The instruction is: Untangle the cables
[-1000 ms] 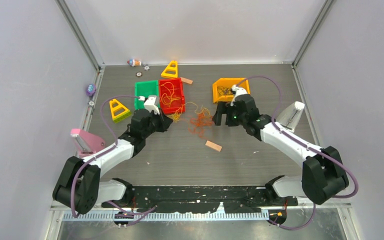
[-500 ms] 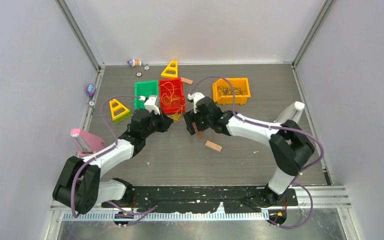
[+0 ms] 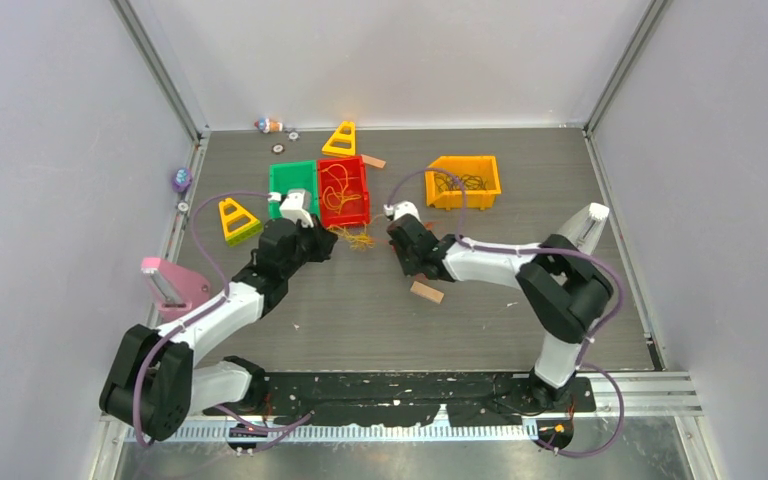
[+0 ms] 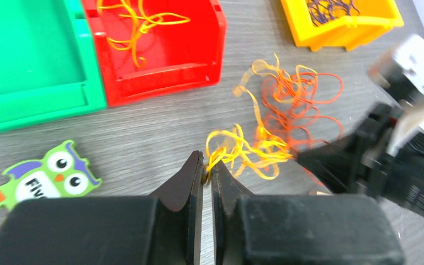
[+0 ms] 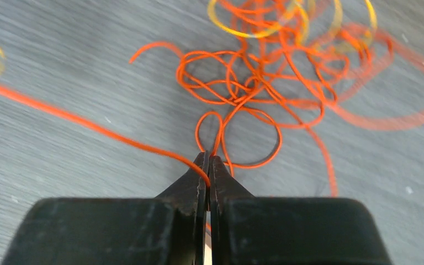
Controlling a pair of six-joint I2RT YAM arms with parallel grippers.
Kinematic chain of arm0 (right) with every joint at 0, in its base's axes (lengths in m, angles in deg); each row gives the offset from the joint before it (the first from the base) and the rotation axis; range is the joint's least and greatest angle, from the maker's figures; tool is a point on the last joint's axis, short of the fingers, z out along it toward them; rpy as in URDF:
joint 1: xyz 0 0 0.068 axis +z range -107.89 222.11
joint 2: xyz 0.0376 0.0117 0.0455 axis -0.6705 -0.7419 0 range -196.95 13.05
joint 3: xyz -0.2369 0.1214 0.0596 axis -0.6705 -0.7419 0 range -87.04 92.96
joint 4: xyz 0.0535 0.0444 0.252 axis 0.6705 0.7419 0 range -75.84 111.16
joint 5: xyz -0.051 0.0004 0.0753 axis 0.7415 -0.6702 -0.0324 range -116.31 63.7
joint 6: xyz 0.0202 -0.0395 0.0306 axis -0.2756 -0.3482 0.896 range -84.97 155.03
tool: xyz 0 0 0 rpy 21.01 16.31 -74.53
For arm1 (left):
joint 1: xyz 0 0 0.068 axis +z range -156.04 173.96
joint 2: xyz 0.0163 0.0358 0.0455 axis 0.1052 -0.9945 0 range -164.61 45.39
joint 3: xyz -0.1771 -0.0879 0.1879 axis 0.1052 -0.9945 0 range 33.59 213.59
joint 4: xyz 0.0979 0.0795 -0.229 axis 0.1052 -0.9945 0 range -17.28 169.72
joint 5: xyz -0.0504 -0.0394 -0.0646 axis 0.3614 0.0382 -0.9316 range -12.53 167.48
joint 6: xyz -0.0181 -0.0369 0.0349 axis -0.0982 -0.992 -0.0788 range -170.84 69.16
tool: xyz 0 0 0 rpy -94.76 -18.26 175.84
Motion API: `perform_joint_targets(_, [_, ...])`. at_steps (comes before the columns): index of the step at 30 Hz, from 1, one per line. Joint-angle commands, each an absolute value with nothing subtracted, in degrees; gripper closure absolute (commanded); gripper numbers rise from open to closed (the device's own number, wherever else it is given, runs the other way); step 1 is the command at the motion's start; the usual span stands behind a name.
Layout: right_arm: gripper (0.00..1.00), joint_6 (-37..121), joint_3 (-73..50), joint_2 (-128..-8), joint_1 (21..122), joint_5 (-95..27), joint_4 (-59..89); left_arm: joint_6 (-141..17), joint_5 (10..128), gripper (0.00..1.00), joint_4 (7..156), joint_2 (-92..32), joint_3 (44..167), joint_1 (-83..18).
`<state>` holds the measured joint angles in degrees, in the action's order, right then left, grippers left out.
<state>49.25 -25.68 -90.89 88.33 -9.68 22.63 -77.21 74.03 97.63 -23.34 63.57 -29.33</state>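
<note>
Knots may tighten under a hard pull, as left gripper [image 4: 207, 165] pinches thin yellow string-like cable [image 4: 254, 149] and right gripper [image 5: 208, 160] clamps thin orange string-like cable [image 5: 237, 102].

blurred orange cable loops [image 5: 383, 40], far right

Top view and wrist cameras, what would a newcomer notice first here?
A bright tangle of cables lies on the grey table. The left claw pinches a yellow cable, the right claw an orange cable. A red bin, green bin and yellow bin sit beyond it.
</note>
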Motion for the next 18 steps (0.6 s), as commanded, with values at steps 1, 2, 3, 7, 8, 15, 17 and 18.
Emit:
perform_joint_targets(1, [0.94, 52.1, -33.8, -80.4, 86.8, -1.7, 22.8, -77.3, 84.8, 0.90, 95.4, -19.9, 63.4, -29.4])
perform_joint_targets(2, [0.95, 52.4, -36.3, -77.8, 86.4, -2.0, 23.4, -77.7, 85.9, 0.90, 95.2, -19.6, 63.3, -29.4])
perform_joint_targets(3, [0.95, 52.6, -37.3, -76.5, 85.7, -1.9, 23.9, -77.9, 87.1, 0.90, 94.7, -19.4, 63.3, -29.4])
perform_joint_targets(7, [0.95, 55.2, -41.4, -70.3, 82.6, 1.2, 28.0, -78.5, 90.4, 1.00, 92.9, -19.0, 63.3, -29.4])
perform_joint_targets(8, [0.94, 56.1, -42.2, -69.6, 81.9, 1.3, 29.0, -78.6, 91.1, 1.00, 92.8, -18.9, 63.4, -29.4])
perform_joint_targets(15, [0.95, 58.4, -46.1, -63.0, 74.0, -3.3, 27.2, -78.7, 92.5, 1.00, 93.4, -18.1, 62.5, -29.4])
perform_joint_targets(17, [0.95, 55.4, -46.3, -62.1, 73.8, -8.6, 24.4, -76.5, 83.7, 0.98, 97.7, -19.4, 62.1, -29.4])
perform_joint_targets(18, [0.95, 54.4, -46.1, -61.9, 73.6, -10.3, 23.3, -75.9, 77.4, 0.88, 100.3, -20.9, 62.2, -29.5])
